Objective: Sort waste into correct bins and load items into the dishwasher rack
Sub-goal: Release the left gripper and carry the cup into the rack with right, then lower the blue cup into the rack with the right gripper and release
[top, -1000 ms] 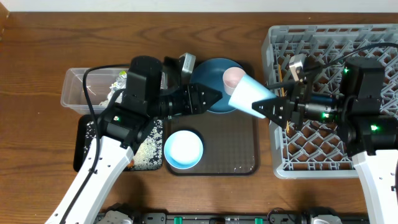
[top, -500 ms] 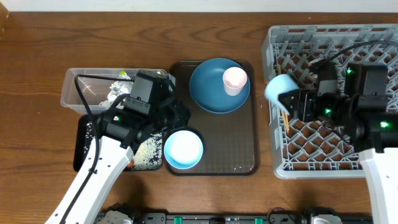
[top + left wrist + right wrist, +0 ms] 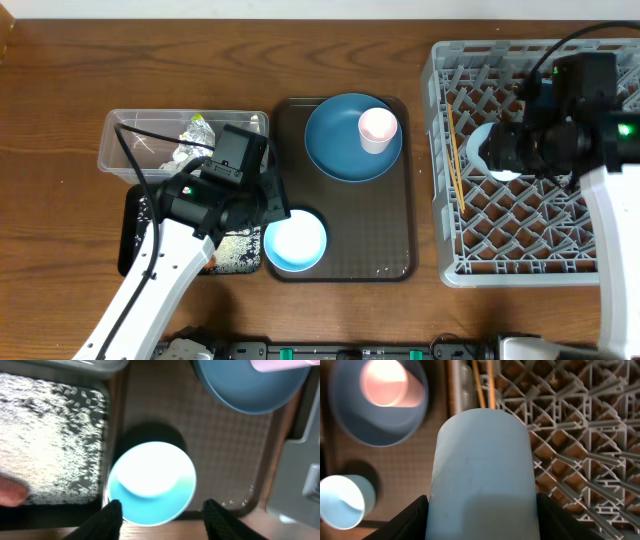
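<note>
**Cup held over the rack, left jaws open at the bowl**

We see the dishwasher rack (image 3: 438, 200) filling the right end of the bench (image 3: 80, 60), its right edge running out of the overhead view. A narrow strip of bare wood parts it from the brown serving tray (image 3: 385, 230), whose near-right part lies open.

The wooden chopsticks (image 3: 455, 160) lie along the rack's left side, pointing near to far. Just right of them the right gripper (image 3: 482, 520) has its jaws closed on the sides of the light blue cup (image 3: 497, 152). The cup hangs over the rack's left half, and we cannot tell whether it touches the pegs. The right arm (image 3: 615, 230) runs up the right edge, its wrist turned left across the rack.

The left arm (image 3: 150, 290) rises from the near edge and crosses the black tray (image 3: 130, 250), where rice (image 3: 240, 245) lies scattered. The left gripper (image 3: 163, 512) holds nothing. Its jaws are spread wide, one tip on either side of the pale blue bowl (image 3: 150, 482) at its near rim; contact we cannot judge. The bowl sits in the serving tray's near-left corner.

Farther along the tray is the dark blue plate (image 3: 335, 145), with the pink cup (image 3: 377, 128) on its right part. The clear tub (image 3: 110, 150), far left, holds tissue (image 3: 185, 155).
</note>
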